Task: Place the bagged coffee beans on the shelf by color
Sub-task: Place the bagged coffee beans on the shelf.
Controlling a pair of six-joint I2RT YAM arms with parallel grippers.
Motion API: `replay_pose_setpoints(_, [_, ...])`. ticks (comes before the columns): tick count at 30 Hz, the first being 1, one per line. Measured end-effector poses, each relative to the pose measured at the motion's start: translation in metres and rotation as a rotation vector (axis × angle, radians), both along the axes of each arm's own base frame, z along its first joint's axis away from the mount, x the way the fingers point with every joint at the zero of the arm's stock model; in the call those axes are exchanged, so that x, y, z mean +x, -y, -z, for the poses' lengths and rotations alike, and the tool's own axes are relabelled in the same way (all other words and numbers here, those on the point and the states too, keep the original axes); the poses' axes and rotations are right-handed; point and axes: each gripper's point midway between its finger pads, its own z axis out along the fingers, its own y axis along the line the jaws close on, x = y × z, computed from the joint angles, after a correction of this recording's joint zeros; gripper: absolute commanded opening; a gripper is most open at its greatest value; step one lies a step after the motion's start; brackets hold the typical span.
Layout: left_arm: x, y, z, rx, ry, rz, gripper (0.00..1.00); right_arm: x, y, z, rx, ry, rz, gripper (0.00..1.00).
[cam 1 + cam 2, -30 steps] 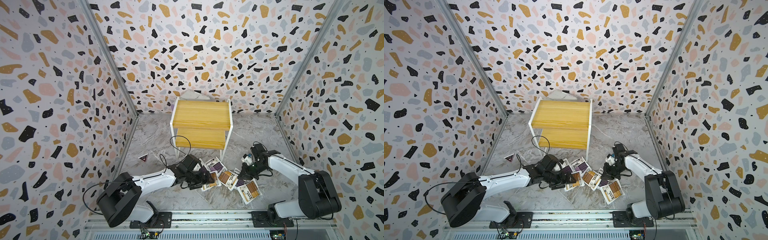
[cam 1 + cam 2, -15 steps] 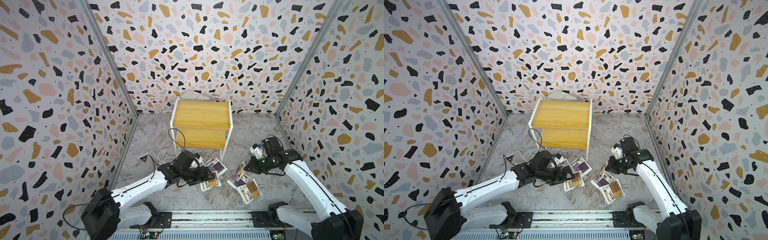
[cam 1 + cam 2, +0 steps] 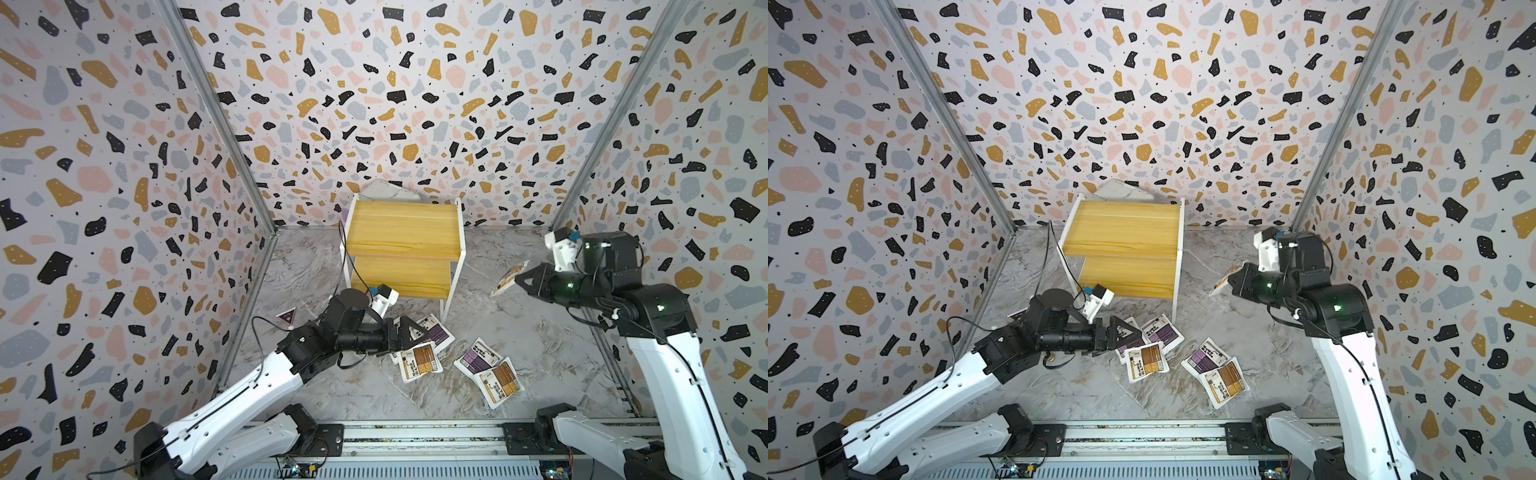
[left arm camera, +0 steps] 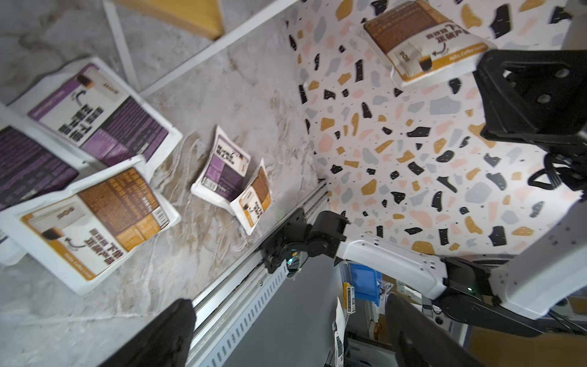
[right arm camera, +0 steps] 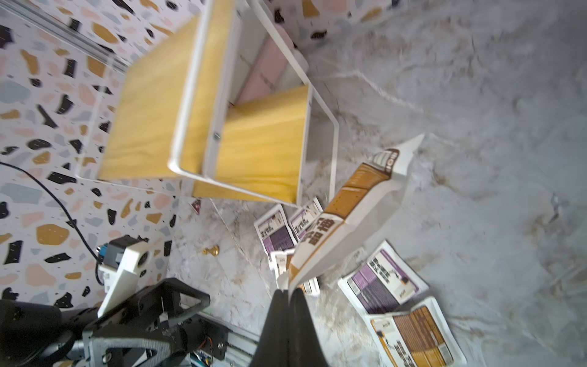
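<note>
My right pincer [image 3: 517,279] is clamped on the held pouch [image 3: 508,277], a brown one, gripped by one short edge. In the right wrist view the fingers [image 5: 279,317] sit pressed together on it. It is in the air and tilted, to the right of the shelf [image 3: 403,232], clear of the surface [image 3: 540,345].

My left pincer [image 3: 415,337] is spread wide and grips nothing. It is raised, just in front of the shelf's lower board, over a cluster of three pouches. In the cluster, purple pouch 1 [image 3: 434,332] lies flat by the shelf's front right leg. Purple pouch 2 [image 4: 28,165] is mostly hidden under my pincer in both top views. Brown pouch 1 [image 3: 419,361] lies partly over both. The pincer touches none of them.

To the right of the cluster and apart from it is a pair. Purple pouch 3 [image 3: 478,358] is flat, and brown pouch 2 [image 3: 500,384] overlaps its near edge. All five loose pouches are on the surface. A small dark triangle marker [image 3: 286,318] lies left of my left arm.
</note>
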Motion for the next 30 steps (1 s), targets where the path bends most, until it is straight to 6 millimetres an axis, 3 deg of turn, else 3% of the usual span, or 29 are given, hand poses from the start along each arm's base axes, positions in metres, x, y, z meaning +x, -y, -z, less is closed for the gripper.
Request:
replay_pose_setpoints(3, [0.0,-0.004,-0.036,-0.038,0.054,-0.008,0.98,0.017,-0.008,-0.05,0.057,0.118,-0.008,0.0])
replay_pose_setpoints(6, [0.002,-0.013,-0.063,-0.055,0.092,-0.029,0.98,0.034,-0.019,-0.086,0.137,0.201,-0.027,0.0])
replay_pose_setpoints(10, [0.016,-0.035,-0.086,-0.068,0.119,-0.11,0.98,0.056,-0.04,-0.11,0.254,0.245,-0.071,0.0])
replay_pose_setpoints(14, [0.03,-0.056,-0.103,-0.094,0.125,-0.186,0.98,0.075,-0.078,-0.125,0.363,0.261,-0.165,0.0])
replay_pose_setpoints(18, [0.039,-0.066,-0.111,-0.122,0.108,-0.221,0.98,0.08,-0.126,-0.128,0.413,0.253,-0.285,0.0])
replay_pose_setpoints(23, [0.057,-0.078,-0.114,-0.134,0.081,-0.285,0.97,0.079,-0.173,-0.11,0.423,0.211,-0.382,0.0])
replay_pose_setpoints(30, [0.074,-0.112,-0.137,-0.106,0.129,-0.446,0.97,0.088,-0.2,-0.068,0.404,0.142,-0.412,0.0])
